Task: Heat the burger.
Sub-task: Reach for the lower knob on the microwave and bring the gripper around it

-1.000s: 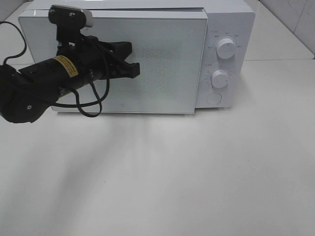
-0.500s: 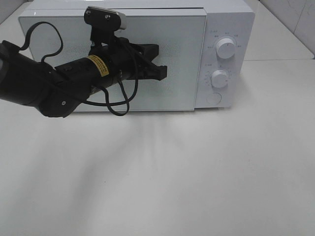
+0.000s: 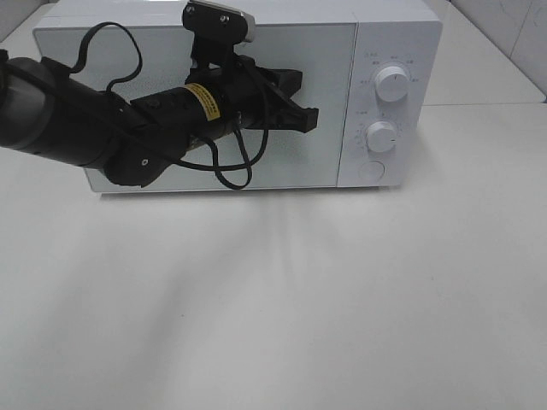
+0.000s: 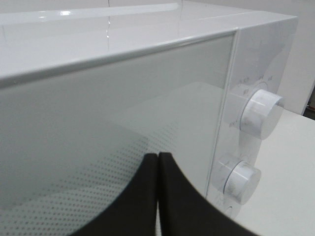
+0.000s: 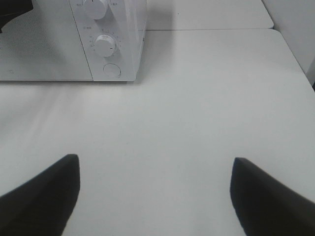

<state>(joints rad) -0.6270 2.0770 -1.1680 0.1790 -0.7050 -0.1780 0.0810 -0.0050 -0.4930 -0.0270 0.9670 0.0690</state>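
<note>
Burger first: I can't find it in any view. Whether it sits behind the door I can't tell, because the glass is pale, dotted and gives nothing away.

The microwave [image 3: 402, 34] stands at twelve o'clock on the table [image 3: 342, 299]. Its door [image 3: 329, 145] lies flush with the front.

My left gripper [image 3: 309, 120] is right in front of that door, fingers pressed together with no gap and nothing pinched between them. The arm comes in from nine o'clock and the tips point toward three o'clock, near the door's right edge. From the left wrist view I can't say whether the closed tips touch the glass.

At three o'clock from those tips is the control panel. The upper knob [image 3: 391, 84] sits above the lower knob [image 3: 381, 137], and a round button [image 3: 371, 171] lies below both. All three are apart from my fingers.

The wrist camera [image 3: 220, 19] rides on top of the arm. A black cable [image 3: 231, 175] loops down beneath it, across the door.

My right gripper [image 5: 155, 159] is spread wide and holds nothing. It hangs over bare white table, well apart from the microwave, with the control panel ahead of it.
</note>
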